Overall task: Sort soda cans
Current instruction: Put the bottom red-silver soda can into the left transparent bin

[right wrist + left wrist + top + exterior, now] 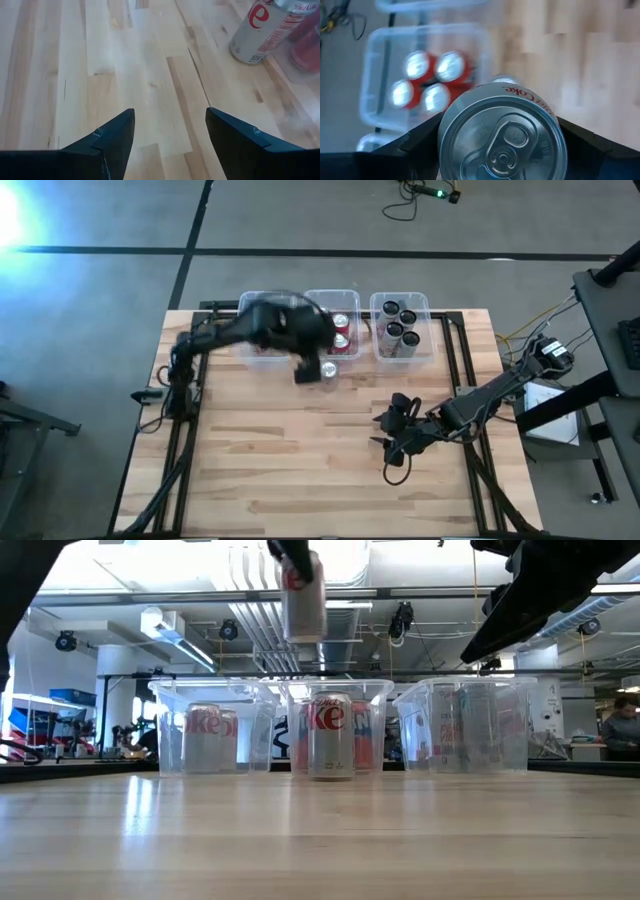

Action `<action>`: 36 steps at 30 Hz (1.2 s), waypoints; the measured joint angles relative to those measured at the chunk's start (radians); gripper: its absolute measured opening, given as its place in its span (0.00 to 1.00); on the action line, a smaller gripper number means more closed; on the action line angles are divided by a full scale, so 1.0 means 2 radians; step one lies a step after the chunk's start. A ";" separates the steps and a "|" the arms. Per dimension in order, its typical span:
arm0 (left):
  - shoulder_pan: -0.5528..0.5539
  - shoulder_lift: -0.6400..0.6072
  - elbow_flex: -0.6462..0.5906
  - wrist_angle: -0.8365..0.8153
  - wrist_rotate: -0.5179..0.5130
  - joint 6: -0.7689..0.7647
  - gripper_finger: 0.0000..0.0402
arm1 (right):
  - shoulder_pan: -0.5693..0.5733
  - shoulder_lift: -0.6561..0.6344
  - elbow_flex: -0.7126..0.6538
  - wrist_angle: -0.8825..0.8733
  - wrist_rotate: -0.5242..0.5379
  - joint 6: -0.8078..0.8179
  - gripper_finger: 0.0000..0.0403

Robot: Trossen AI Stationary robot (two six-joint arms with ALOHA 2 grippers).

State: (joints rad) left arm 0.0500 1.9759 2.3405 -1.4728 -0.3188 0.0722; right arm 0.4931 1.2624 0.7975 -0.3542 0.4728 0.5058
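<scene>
Left gripper (502,150) is clamped on a silver Diet Coke can (303,595), carried upright high above the table (300,470), long axis vertical and its pull-tab top facing the wrist camera. Another silver can (331,737) stands upright on the wood just in front of the middle bin (345,297), which holds the four red cans (427,80). Right gripper (170,132) hovers low over bare wood, fingers spread wide with nothing in them.

Bright overhead light; white glare flares at the far left floor (15,215). The dark left arm (270,325) smears with motion blur.
</scene>
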 joint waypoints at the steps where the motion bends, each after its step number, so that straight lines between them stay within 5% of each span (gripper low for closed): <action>1: 0.015 -0.006 0.000 -0.003 0.001 0.007 0.71 | 0.000 0.000 0.000 0.000 0.000 0.002 0.60; 10: 0.122 -0.041 0.000 -0.009 0.013 0.060 0.71 | 0.000 0.000 0.000 0.000 0.000 0.003 0.63; 20: 0.229 -0.060 -0.020 0.019 0.152 0.107 0.71 | -0.011 0.002 0.000 0.004 0.000 -0.021 0.61; 29: 0.336 -0.118 -0.111 0.040 0.150 0.131 0.71 | -0.063 0.002 0.000 0.030 0.000 -0.133 0.57; 36: 0.328 -0.141 -0.231 0.116 0.161 0.165 0.71 | -0.098 0.002 0.000 0.030 -0.005 -0.177 0.59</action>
State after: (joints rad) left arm 0.7052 1.6945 1.8786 -1.2400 0.0029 0.4030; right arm 0.2973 1.2655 0.7975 -0.2935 0.4634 0.1516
